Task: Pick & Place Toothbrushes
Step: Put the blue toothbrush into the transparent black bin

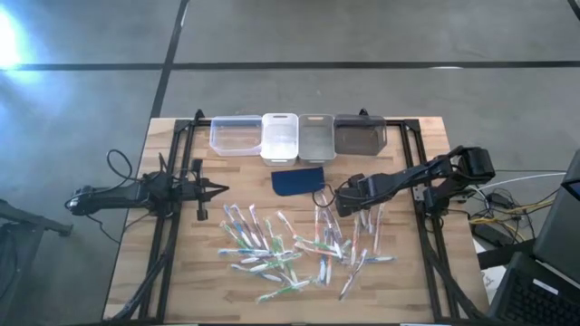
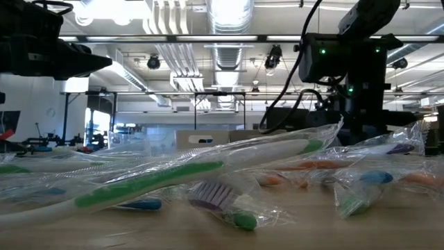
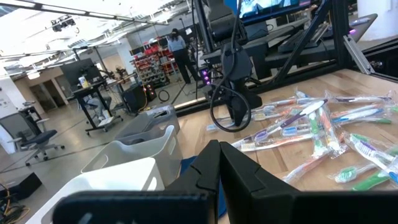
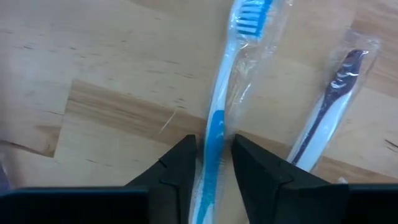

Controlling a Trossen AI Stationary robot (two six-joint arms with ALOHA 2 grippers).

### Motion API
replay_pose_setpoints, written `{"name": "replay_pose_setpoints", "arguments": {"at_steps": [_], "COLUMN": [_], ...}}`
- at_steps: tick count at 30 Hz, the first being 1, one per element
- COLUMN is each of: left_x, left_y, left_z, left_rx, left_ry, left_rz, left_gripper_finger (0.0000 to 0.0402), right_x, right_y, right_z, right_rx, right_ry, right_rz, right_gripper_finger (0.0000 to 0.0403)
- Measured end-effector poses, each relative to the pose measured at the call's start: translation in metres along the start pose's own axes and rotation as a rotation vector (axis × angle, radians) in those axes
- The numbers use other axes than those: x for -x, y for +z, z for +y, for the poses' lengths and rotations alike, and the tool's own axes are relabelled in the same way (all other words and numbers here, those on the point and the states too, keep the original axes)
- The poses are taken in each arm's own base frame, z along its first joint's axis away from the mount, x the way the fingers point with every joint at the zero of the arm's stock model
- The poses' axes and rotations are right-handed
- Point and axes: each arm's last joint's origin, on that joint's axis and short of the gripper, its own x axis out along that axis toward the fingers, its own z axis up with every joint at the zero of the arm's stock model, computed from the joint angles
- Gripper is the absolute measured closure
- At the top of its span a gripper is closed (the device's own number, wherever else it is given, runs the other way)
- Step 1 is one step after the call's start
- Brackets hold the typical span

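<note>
At centre right of the high view the right gripper (image 1: 345, 205) is down on the wooden table (image 1: 181, 272), its fingers (image 4: 177, 168) closing on a wrapped blue toothbrush (image 4: 217, 118). The other toothbrushes (image 1: 272, 249) lie scattered across the lower middle. The left gripper (image 1: 220, 189), pressed together, hovers at mid left

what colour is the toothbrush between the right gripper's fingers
Blue and white toothbrush, in a clear wrapper; the right wrist view shows it best.

Overhead looks straight down, low camera sits among toothbrushes (image 2: 173, 177), wrists close, all sharing tabletop (image 1: 181, 272)
</note>
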Motion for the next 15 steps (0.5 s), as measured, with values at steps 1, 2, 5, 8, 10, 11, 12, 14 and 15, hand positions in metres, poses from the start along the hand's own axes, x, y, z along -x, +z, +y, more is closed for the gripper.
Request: {"name": "replay_pose_setpoints", "arguments": {"at_steps": [1,2,5,8,10,11,12,14,15], "left_x": [0.0000,0.0000,0.0000,0.0000,0.0000,0.0000,0.0000,0.0000,0.0000], "left_y": [0.0000,0.0001,0.0001,0.0000,0.0001,0.0001,0.0000,0.0000,0.0000], "left_z": [-0.0001,0.0000,0.0000,-0.0001,0.0000,0.0000,-0.0001,0.0000,0.0000], "left_rx": [0.000,0.000,0.000,0.000,0.000,0.000,0.000,0.000,0.000], "left_ry": [-0.001,0.000,0.000,-0.001,0.000,0.000,-0.001,0.000,0.000], "left_rz": [0.000,-0.001,-0.001,0.000,-0.001,-0.001,0.000,-0.001,0.000], "left_gripper_finger": [0.0390,0.0390,0.0390,0.0390,0.0390,0.0390,0.0390,0.0390,0.0390], "right_x": [0.0020,0.0034,0.0067,0.0070,0.0065,0.0062,0.0062,0.0062,0.0062], "right_y": [0.0004,0.0006,0.0010,0.0011,0.0010,0.0010,0.0011,0.0011,0.0011], "right_z": [-0.0002,-0.0006,-0.0014,-0.0015,-0.0013,-0.0011,-0.0011,-0.0010,-0.0010], "right_rx": [-0.002,-0.004,-0.008,-0.009,-0.008,-0.008,-0.007,-0.004,-0.004], "right_ry": [0.011,0.018,0.036,0.040,0.038,0.036,0.035,0.035,0.035], "right_rz": [-0.003,-0.003,-0.004,-0.005,-0.005,-0.005,-0.006,-0.006,-0.006], "right_gripper_finger": [0.0312,0.0319,0.0342,0.0363,0.0375,0.0380,0.0384,0.0388,0.0388]}}
